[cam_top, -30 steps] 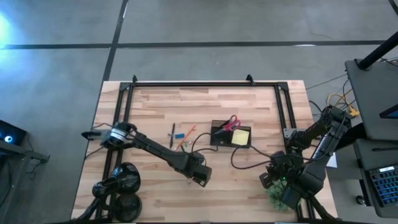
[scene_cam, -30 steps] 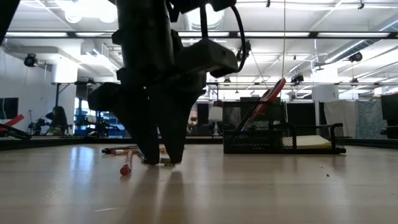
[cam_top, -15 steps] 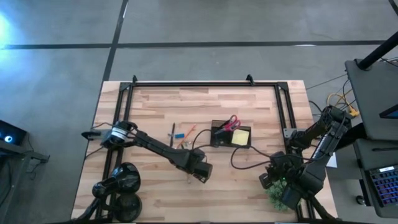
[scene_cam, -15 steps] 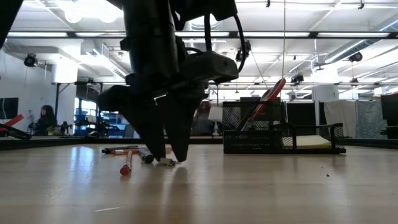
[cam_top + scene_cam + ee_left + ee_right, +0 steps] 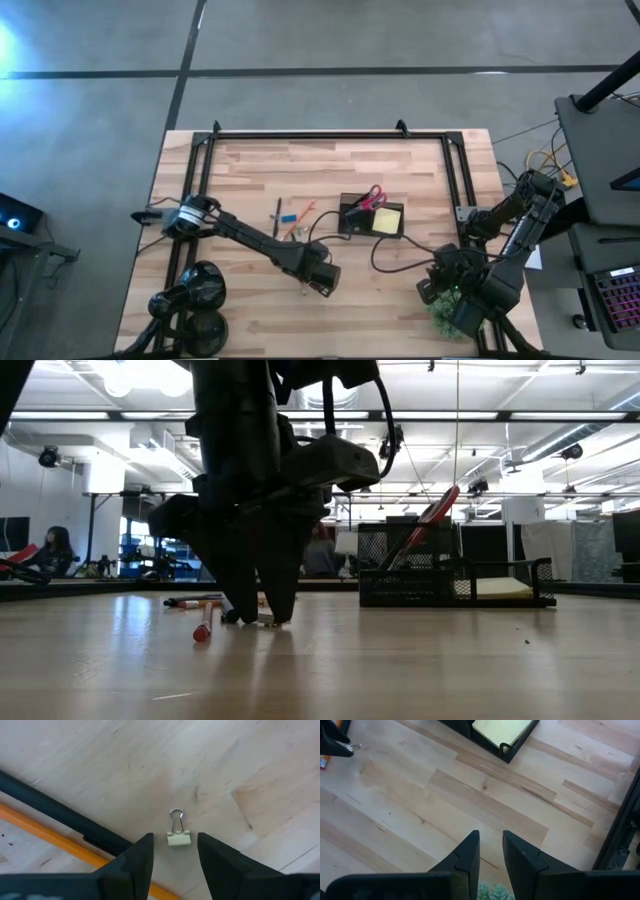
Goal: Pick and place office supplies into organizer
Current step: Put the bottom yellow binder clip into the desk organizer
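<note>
Left gripper [image 5: 175,851] lowered over binder clip [image 5: 178,837].

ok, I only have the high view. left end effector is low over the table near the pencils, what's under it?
Observer: A small cream binder clip, lying flat on the wood between the left end effector's open fingers, not gripped.
Operator: Fingertips down at the table?
Observer: In the low view they reach the wood or nearly so.
Operator: Anything crowding the clip?
Observer: A dark pen and an orange pencil lie side by side close by it.
Operator: Right end effector?
Observer: The right end effector hangs by the green plant, fingers slightly apart, holding nothing.
</note>
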Controlling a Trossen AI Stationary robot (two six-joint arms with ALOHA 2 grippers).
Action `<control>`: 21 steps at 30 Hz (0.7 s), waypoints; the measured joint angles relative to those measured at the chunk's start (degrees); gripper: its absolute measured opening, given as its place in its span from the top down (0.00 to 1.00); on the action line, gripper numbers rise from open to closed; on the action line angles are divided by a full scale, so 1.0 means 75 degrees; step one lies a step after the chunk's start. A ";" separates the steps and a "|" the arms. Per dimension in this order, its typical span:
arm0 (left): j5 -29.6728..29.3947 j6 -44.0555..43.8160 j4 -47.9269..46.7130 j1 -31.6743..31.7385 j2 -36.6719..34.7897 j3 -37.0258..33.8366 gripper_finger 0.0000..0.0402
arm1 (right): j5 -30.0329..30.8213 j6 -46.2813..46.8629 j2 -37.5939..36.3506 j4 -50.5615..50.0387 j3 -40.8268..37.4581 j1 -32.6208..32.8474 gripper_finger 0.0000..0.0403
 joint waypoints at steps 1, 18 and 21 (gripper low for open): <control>-0.0024 0.0000 0.0006 0.0000 0.0000 0.0000 0.66 | 0.0000 0.0000 0.0003 0.0000 0.0000 0.0003 0.81; -0.0087 -0.0017 -0.0269 -0.0073 0.0271 0.0248 0.83 | 0.0058 -0.0108 0.0006 0.0012 0.0000 0.0067 0.81; -0.0156 -0.0014 -0.0168 -0.0085 0.0265 0.0248 0.89 | 0.0058 -0.0130 0.0006 0.0012 0.0000 0.0067 0.81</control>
